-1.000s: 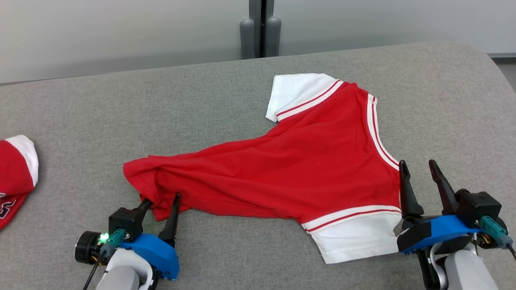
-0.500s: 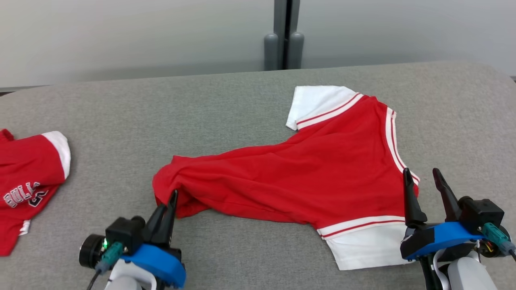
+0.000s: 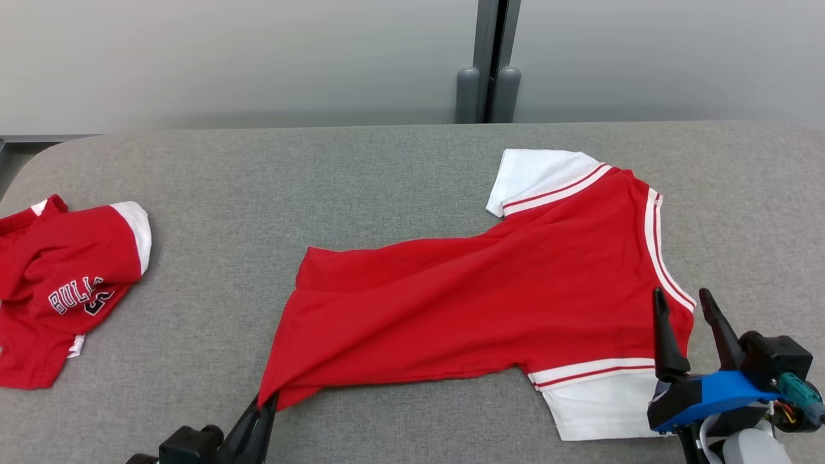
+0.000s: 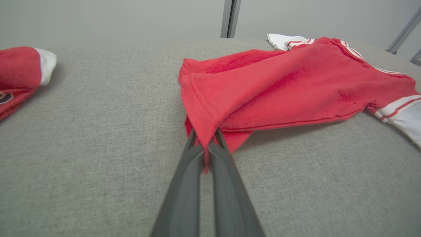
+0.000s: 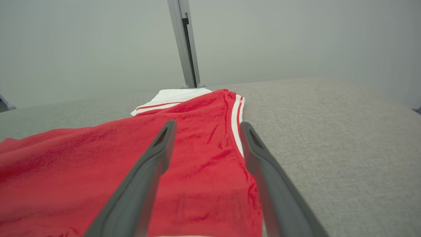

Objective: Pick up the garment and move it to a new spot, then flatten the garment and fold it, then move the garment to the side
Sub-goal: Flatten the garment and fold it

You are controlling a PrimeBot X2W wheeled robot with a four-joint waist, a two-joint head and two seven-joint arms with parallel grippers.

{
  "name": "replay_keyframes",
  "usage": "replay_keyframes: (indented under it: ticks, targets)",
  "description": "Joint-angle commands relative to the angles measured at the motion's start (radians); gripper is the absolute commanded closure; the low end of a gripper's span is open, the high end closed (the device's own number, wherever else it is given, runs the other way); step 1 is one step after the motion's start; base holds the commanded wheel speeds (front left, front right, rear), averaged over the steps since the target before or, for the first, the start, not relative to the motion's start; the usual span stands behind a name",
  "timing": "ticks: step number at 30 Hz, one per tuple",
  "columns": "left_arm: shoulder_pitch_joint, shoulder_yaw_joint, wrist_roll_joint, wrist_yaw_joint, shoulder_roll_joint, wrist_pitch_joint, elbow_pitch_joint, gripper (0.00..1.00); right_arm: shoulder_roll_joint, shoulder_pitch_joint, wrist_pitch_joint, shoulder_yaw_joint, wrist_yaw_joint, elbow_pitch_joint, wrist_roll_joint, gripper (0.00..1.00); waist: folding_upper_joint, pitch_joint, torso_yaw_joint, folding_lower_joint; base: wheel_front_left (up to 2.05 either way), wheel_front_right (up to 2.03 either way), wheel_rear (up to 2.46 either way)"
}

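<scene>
Garment (image 3: 490, 290) corner nearer, in left gripper (image 4: 204, 140); second garment (image 3: 64, 283) leftward.

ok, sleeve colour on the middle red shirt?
Shirt sleeves white, red-striped trim at the seam; best in head view.

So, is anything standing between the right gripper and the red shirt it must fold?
No, nothing visible. The right gripper, open, is right at the striped neckline edge of the red shirt; the left gripper is shut on its hem corner.
</scene>
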Motion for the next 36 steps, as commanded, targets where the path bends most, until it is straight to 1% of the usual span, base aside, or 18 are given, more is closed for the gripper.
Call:
replay_keyframes:
  ticks: [1,5,9,10,11,12,15,21,27,31,36]
  targets:
    - [0.026,0.001,-0.009,0.006,0.012,0.017,-0.02,1.0,-0.002,0.014,-0.003,-0.007,0.0,0.001,-0.008,0.0,0.0,-0.001,0.005,0.0,0.0,0.0,0.0]
    - [0.061,0.008,-0.028,0.013,0.024,0.047,-0.053,1.0,-0.001,0.016,-0.003,-0.01,0.0,0.004,-0.009,0.0,0.0,-0.004,0.013,0.0,0.0,0.0,0.0]
    - [0.078,0.005,-0.039,0.017,0.028,0.072,-0.039,1.0,-0.002,0.01,-0.003,-0.001,0.0,0.011,-0.008,0.0,0.0,-0.009,0.015,0.0,0.0,0.0,0.0]
    - [0.077,0.005,-0.039,0.019,0.026,0.065,-0.036,0.67,-0.002,0.009,-0.003,0.0,0.0,0.013,-0.008,0.0,0.0,-0.01,0.015,0.0,0.0,0.0,0.0]
    - [0.073,0.006,-0.041,0.021,0.021,0.054,-0.034,0.03,-0.002,0.008,-0.003,0.002,0.0,0.014,-0.008,0.0,0.0,-0.011,0.015,0.0,0.0,0.0,0.0]
    - [0.07,0.005,-0.041,0.021,0.018,0.045,-0.03,0.0,-0.002,0.008,-0.003,0.003,0.0,0.016,-0.009,0.0,0.0,-0.013,0.014,0.0,0.0,0.0,0.0]
    - [0.051,0.012,-0.032,0.024,0.014,0.012,-0.036,0.0,-0.002,0.008,-0.003,0.002,0.0,0.021,-0.014,0.0,0.0,-0.019,0.01,0.0,0.0,0.0,0.0]
    - [-0.006,0.05,-0.01,0.036,0.028,-0.03,-0.066,0.0,-0.002,0.004,-0.003,0.003,0.0,0.021,-0.016,0.0,0.0,-0.023,-0.004,0.0,0.0,0.0,0.0]
    - [-0.142,0.078,0.012,0.029,0.063,-0.035,-0.082,0.0,-0.002,-0.016,-0.003,0.013,0.0,0.015,-0.012,0.0,0.0,-0.001,-0.036,0.0,0.0,0.0,0.0]
    - [-0.242,0.099,-0.003,0.024,0.076,-0.025,-0.048,0.0,-0.002,-0.027,-0.003,0.02,0.0,0.008,-0.003,0.0,0.0,0.022,-0.065,0.0,0.0,0.0,0.0]
    - [-0.356,0.087,-0.006,0.01,0.086,0.009,0.027,0.0,-0.002,-0.038,-0.003,0.023,0.0,0.0,0.005,0.0,0.0,0.059,-0.105,0.0,0.0,0.0,0.0]
